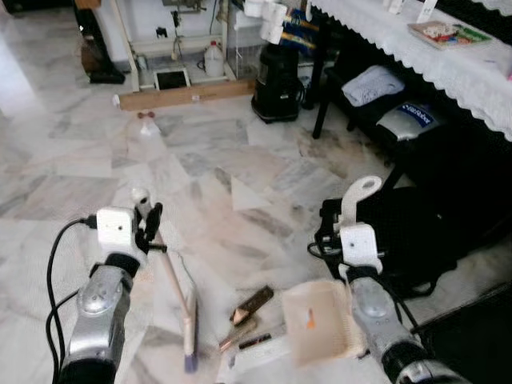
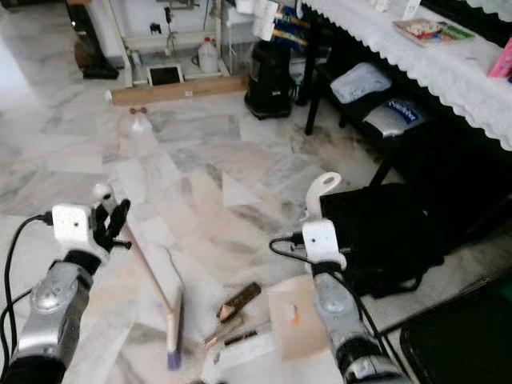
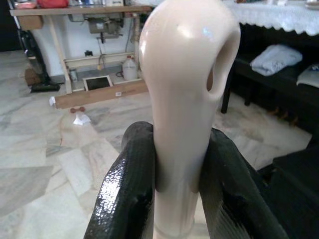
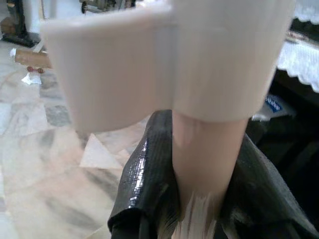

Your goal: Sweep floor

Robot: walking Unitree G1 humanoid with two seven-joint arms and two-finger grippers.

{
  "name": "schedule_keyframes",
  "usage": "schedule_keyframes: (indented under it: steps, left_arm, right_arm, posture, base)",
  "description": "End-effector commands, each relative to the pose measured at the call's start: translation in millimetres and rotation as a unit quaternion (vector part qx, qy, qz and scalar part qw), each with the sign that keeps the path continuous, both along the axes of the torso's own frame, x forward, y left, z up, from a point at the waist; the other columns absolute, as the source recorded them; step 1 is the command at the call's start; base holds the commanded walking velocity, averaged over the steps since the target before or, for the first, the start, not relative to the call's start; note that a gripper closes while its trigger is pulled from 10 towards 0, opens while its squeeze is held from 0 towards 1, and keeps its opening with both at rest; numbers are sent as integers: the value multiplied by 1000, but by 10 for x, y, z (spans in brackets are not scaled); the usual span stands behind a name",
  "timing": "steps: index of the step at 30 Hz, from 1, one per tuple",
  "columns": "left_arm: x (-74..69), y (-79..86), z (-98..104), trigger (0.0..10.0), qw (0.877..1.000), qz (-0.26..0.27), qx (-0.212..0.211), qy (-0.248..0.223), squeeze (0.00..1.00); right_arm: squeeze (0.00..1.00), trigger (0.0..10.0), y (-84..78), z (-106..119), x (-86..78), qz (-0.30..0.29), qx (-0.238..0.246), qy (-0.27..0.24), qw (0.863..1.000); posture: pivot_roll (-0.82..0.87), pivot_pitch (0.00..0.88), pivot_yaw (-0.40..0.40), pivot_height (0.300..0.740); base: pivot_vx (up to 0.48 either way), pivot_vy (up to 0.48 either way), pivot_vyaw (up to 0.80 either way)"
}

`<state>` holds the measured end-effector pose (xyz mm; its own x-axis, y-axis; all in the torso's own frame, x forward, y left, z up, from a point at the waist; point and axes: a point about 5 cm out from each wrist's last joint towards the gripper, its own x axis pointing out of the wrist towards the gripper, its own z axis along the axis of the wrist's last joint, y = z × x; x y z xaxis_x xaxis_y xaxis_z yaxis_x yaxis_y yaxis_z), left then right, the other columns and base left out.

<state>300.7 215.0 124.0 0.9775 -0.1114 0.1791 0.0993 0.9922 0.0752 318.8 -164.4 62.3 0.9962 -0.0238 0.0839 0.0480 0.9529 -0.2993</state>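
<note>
Item, left gripper (image 1: 149,218): clenched on the top of the broom (image 1: 172,282) handle, whose long axis slants down and inward to the brush head resting on the marble floor (image 1: 72,152) just left of the debris. Item, right gripper (image 1: 350,237): clenched on the upright stem of the dustpan (image 1: 320,318), whose flat tray sits on the floor just right of the same debris. Item, debris (image 1: 250,306): dark scraps lying between brush and pan, nearer the pan, so my judgement is the broom should sweep rightward across its handle's line, pushing them into the tray's mouth.
</note>
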Motion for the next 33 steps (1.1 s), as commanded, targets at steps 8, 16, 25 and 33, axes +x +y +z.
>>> schedule_keyframes:
  steps: [8,16,25,33]
  left_arm:
    - [14,-31,86,10000,1000,-8,1,-20,0]
    - [25,-35,90,10000,1000,-10,1,-20,0]
    - [39,-35,110,10000,1000,-13,10,-26,0]
    - [58,-35,142,10000,999,-14,8,-29,0]
  right_arm:
    - [0,10000,-69,53,26,-13,6,-10,1000]
    - [0,10000,-72,45,31,-20,17,-5,1000]
    - [0,10000,-64,29,34,-26,24,2,999]
    - [0,10000,-63,41,46,-30,27,1,999]
  posture:
    - [63,94,27,740]
    - [62,80,29,740]
    - [66,59,34,740]
    - [70,63,40,740]
  base:
    - [0,289,0]
    - [0,292,0]
    - [0,97,-774]
    - [0,0,-788]
